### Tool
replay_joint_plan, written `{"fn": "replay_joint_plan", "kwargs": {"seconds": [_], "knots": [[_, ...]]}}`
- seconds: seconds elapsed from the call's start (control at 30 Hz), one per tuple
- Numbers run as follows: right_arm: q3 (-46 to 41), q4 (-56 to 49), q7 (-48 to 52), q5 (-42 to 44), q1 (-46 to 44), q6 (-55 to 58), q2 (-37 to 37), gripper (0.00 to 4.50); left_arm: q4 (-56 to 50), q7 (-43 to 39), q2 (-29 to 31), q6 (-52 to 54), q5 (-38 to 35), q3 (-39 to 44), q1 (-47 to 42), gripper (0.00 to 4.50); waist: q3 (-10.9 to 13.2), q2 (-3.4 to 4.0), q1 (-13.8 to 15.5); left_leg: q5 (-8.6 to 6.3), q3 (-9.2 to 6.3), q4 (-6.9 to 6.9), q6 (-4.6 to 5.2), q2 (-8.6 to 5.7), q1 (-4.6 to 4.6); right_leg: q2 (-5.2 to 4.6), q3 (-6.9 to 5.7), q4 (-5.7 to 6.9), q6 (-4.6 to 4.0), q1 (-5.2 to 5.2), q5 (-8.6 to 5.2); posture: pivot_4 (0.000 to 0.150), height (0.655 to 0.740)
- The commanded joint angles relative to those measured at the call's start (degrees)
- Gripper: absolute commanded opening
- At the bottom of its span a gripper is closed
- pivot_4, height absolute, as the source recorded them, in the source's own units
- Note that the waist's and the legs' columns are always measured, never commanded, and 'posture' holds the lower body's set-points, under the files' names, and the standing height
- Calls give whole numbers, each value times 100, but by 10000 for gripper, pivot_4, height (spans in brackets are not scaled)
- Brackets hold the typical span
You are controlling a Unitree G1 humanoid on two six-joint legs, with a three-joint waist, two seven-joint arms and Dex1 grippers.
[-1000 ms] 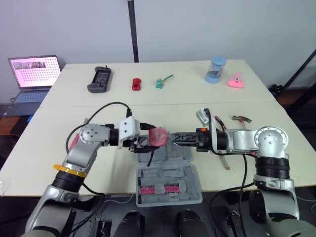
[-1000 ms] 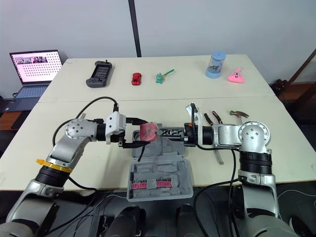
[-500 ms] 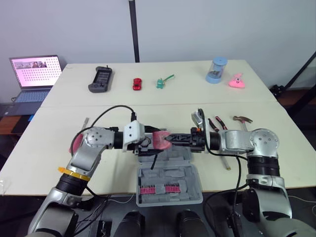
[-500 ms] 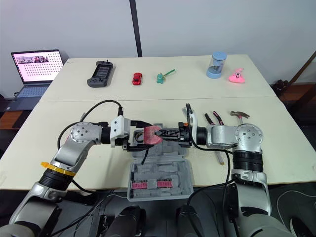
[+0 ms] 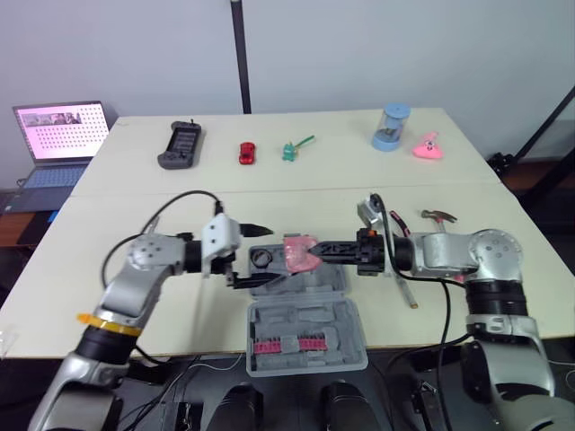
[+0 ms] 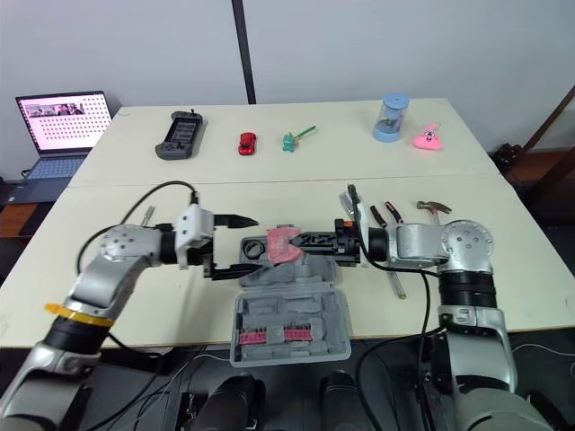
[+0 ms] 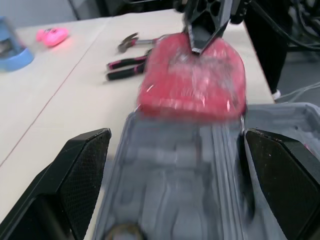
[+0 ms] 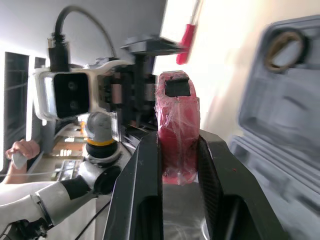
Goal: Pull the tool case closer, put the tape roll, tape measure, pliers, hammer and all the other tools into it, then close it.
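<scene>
The grey tool case (image 5: 305, 316) lies open at the table's near edge, red bits in its front half. My right gripper (image 5: 310, 252) is shut on the red tape measure (image 5: 299, 254), wrapped in clear film, holding it just above the case's far half. The right wrist view has the tape measure (image 8: 177, 135) pinched between both fingers. My left gripper (image 5: 263, 255) stands open a little to the left of it, touching nothing. A tape roll (image 8: 282, 50) lies in a case pocket. The pliers (image 5: 398, 224) and hammer (image 5: 440, 216) rest on the table at the right.
Along the far table sit a game controller (image 5: 181, 144), a red toy car (image 5: 248, 153), a green toy (image 5: 292, 150), a blue canister (image 5: 391, 128) and a pink toy (image 5: 427, 146). A laptop (image 5: 61, 135) stands far left. A slim tool (image 5: 406, 293) lies under my right arm.
The tape measure has passed from my left gripper to my right: the right shut on it, then the left opened and drew back to the left.
</scene>
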Motion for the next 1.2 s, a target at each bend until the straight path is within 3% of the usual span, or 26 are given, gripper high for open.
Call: {"fn": "replay_joint_plan", "kwargs": {"seconds": [0.03,0.27,0.43,0.7,1.0,1.2], "knots": [[-74,72,391,-373,-368,20,-333,4291,-509,8,343,198,-331,543,441,45000,1,2,5,0,0,-1,1,1,0,0,0,0,0,0,0,1500,6753],[393,-718,1698,-2011,-315,-677,-828,4291,-1222,203,682,401,-547,1069,1540,45000,2,2,61,-1,-1,0,1,3,-3,-1,0,-5,0,0,0,1500,6753],[620,-730,2748,-2794,-42,-832,-1450,4291,-1738,338,695,713,-870,1233,1932,45000,2,1,75,0,-2,1,1,-2,-5,-8,-2,-12,0,6,0,1500,6753],[633,-1246,4398,-3502,1351,-1339,-2466,4291,-2257,383,704,1268,-1286,1079,2078,45000,3,3,62,-2,0,-1,4,1,-3,-6,-3,-13,0,6,-1,1500,6753],[163,-871,4366,-3559,2062,-938,-1800,4291,-2202,281,722,1442,-1320,766,1803,45000,3,4,66,-2,1,-1,4,2,5,-4,-2,-13,0,13,-1,1500,6753],[259,-699,4367,-4131,2169,-1399,-1463,4291,-2050,208,717,1433,-1246,633,1629,45000,3,5,64,-2,2,1,4,1,13,-5,-1,-13,0,21,-1,1500,6753]]}}
